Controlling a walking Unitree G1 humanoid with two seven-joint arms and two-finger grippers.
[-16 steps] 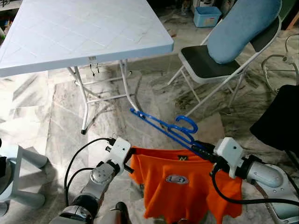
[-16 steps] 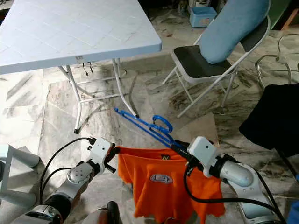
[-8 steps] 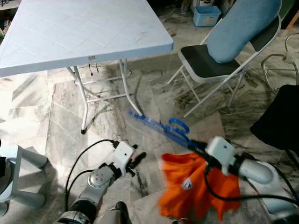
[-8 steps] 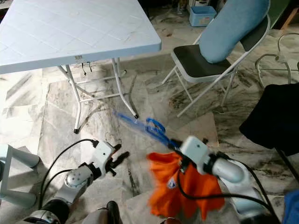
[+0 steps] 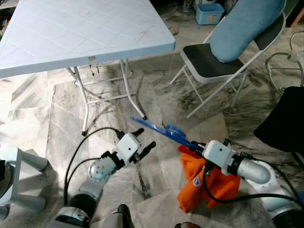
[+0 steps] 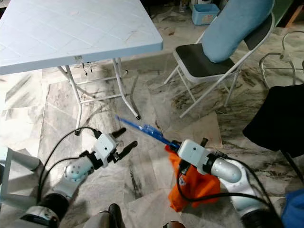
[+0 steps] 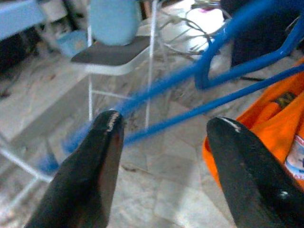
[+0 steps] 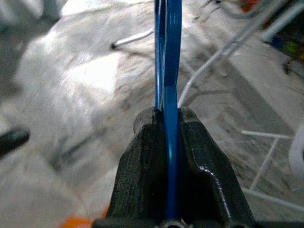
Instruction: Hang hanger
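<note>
the blue hanger (image 5: 164,132) is clamped by the right gripper (image 5: 198,148); the left gripper (image 5: 142,142), beside it, is spread empty; the orange shirt (image 5: 209,185) could be shed.

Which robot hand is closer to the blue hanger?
Right. The right gripper is shut on the blue hanger, with the orange shirt bunched below it. The left gripper is open, beside the hanger's free end, not touching it.

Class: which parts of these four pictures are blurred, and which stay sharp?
Eye views: the blue hanger is smeared, the table and chair crisp. Left wrist view: hanger bars soft, fingers sharp. Right wrist view: floor hazy, right gripper clear.
</note>
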